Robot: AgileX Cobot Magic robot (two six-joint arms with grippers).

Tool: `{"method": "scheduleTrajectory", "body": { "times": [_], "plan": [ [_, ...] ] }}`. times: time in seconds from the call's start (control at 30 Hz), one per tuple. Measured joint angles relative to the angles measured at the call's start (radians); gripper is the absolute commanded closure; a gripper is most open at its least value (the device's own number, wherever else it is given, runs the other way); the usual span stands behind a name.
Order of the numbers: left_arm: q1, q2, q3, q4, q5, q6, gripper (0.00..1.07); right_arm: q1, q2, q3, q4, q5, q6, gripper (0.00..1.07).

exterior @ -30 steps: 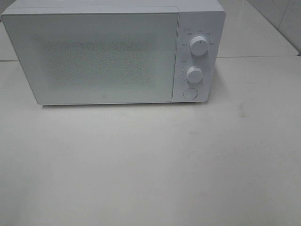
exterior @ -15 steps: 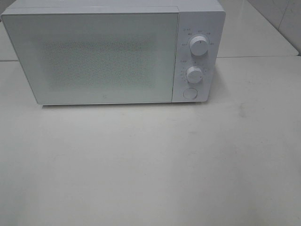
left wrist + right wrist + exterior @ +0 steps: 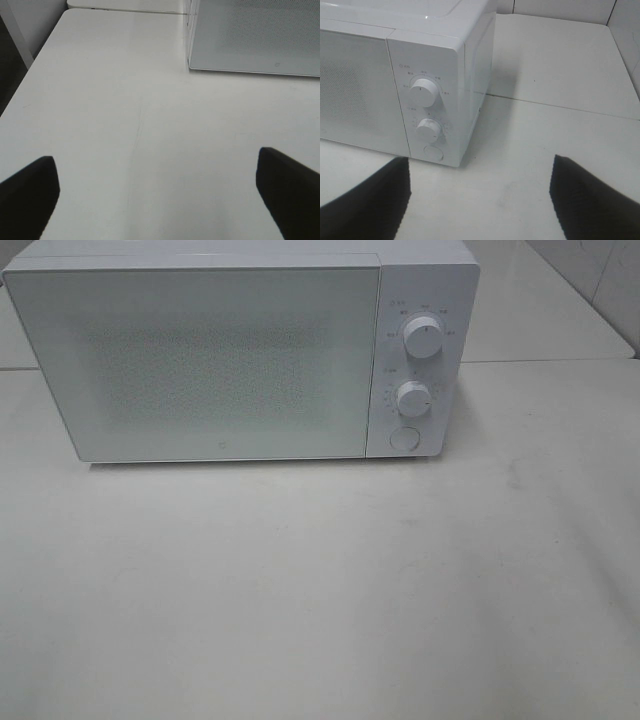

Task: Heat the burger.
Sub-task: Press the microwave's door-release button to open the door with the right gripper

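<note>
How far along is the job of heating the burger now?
Done: nothing certain. The microwave door is shut and no burger shows; whether it is inside, I cannot tell. In hand: nothing; the left gripper and right gripper hang open and empty above the table. Left: probably working the knobs, if the burger is inside.

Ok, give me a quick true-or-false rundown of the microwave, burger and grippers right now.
The microwave door is shut. True.
A burger sits in front of it. False: no burger shows in any view.
The left gripper and right gripper are both open, holding nothing. True.
The panel has three knobs. False: only an upper knob and a lower knob, above a round button.
</note>
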Motion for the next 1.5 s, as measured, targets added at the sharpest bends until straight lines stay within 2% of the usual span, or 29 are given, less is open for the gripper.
{"method": "scheduleTrajectory", "body": {
  "times": [0.5,0.67,0.7,0.77,1.03,1.33,1.5],
  "plan": [
    [0.000,0.000,0.000,0.000,0.000,0.000,0.06,-0.001,0.315,0.000,0.000,-0.392,0.005,0.32],
    [0.000,0.000,0.000,0.000,0.000,0.000,0.06,-0.001,0.416,0.050,0.014,-0.648,0.002,0.32],
    [0.000,0.000,0.000,0.000,0.000,0.000,0.06,-0.001,0.416,0.050,0.014,-0.648,0.002,0.32],
    [0.000,0.000,0.000,0.000,0.000,0.000,0.06,-0.001,0.454,0.092,0.061,-0.752,-0.024,0.32],
    [0.000,0.000,0.000,0.000,0.000,0.000,0.06,-0.001,0.530,0.216,0.186,-0.946,-0.092,0.32],
    [0.000,0.000,0.000,0.000,0.000,0.000,0.06,0.000,0.598,0.309,0.254,-1.101,-0.106,0.32],
    [0.000,0.000,0.000,0.000,0.000,0.000,0.06,0.090,0.647,0.346,0.363,-1.187,-0.134,0.32]
  ]
}}
